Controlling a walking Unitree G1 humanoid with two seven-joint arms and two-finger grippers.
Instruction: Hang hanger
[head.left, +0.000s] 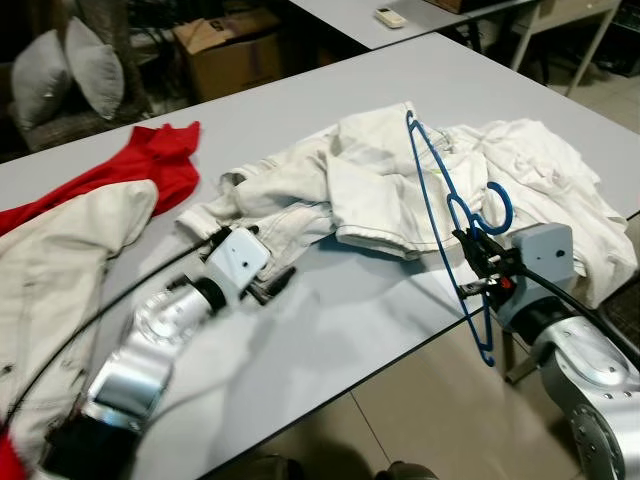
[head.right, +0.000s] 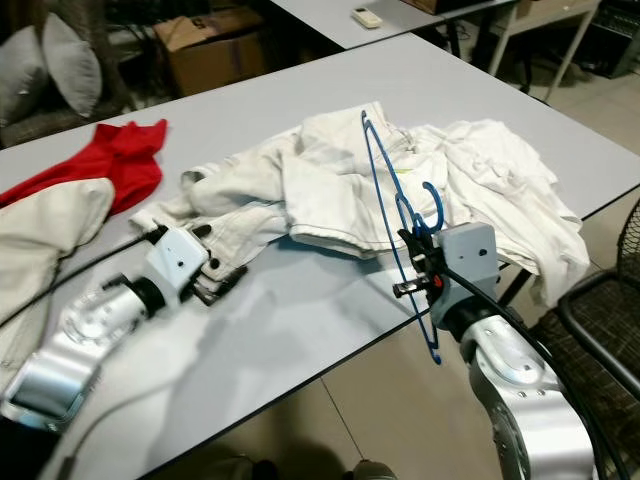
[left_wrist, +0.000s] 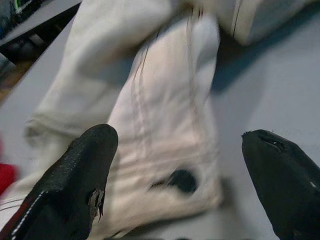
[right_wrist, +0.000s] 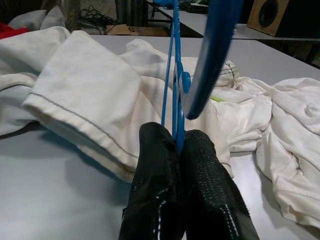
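A blue wire hanger (head.left: 509, 208) stands nearly upright at the table's right front edge, with my right gripper (head.left: 478, 268) shut on its wire below the hook. In the right wrist view the two black fingers (right_wrist: 155, 165) press together on the blue hanger (right_wrist: 210, 60). Behind the hanger, a pile of white clothes (head.left: 380, 180) lies on the grey table (head.left: 340, 320). My left gripper (head.left: 274, 284) is open low over the table, at the edge of a white garment (left_wrist: 160, 115), with nothing between its fingers.
A red garment (head.left: 150, 165) and another white jacket (head.left: 60, 260) lie at the table's left. Behind the table are a cardboard box (head.left: 235, 50) and grey pillows (head.left: 60, 70). A second table holds a remote (head.left: 390, 16). A dark wicker chair (head.right: 600, 330) stands at the right.
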